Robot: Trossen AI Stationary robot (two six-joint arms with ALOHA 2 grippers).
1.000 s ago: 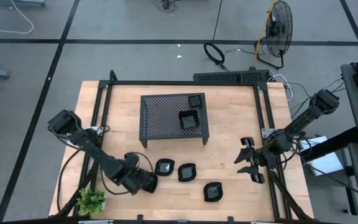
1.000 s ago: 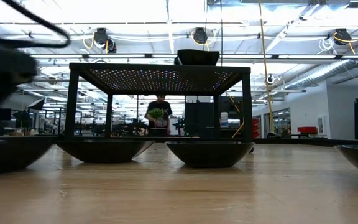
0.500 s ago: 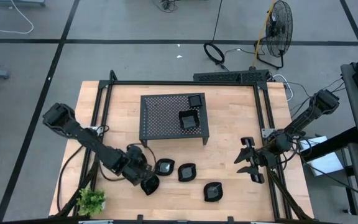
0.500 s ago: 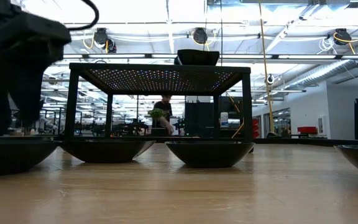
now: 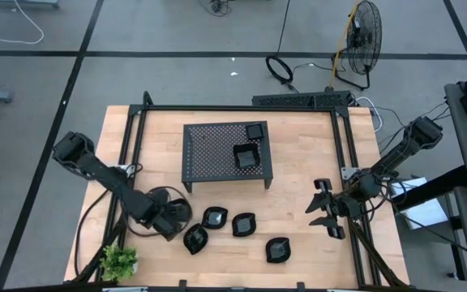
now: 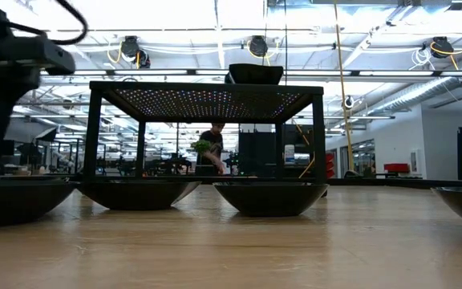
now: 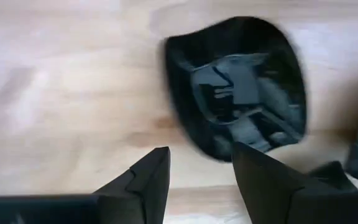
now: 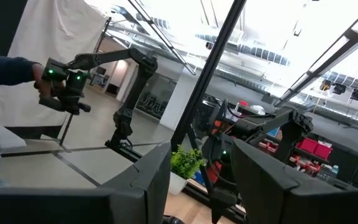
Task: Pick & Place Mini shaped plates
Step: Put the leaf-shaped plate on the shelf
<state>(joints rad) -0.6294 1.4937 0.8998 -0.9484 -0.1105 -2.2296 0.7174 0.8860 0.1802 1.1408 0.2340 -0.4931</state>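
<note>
Left gripper [image 7: 194, 174] drawn back from dish row since a second ago; fingers parted, narrowing, empty. Nearest mini plate [image 5: 194, 238] shifted on tabletop [image 5: 306, 170], ungrasped. Right gripper [image 5: 321, 208] idle, fingers apart.

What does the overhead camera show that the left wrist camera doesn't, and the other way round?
Only the high view shows the whole layout: the perforated rack with two square plates on top, four more small plates on the table, the green plant and the waiting right gripper at the table's right side. Only the left wrist view shows the left gripper's fingers apart, just short of a plate's rim. Both show that plate lying on the wood by the left gripper.
</note>
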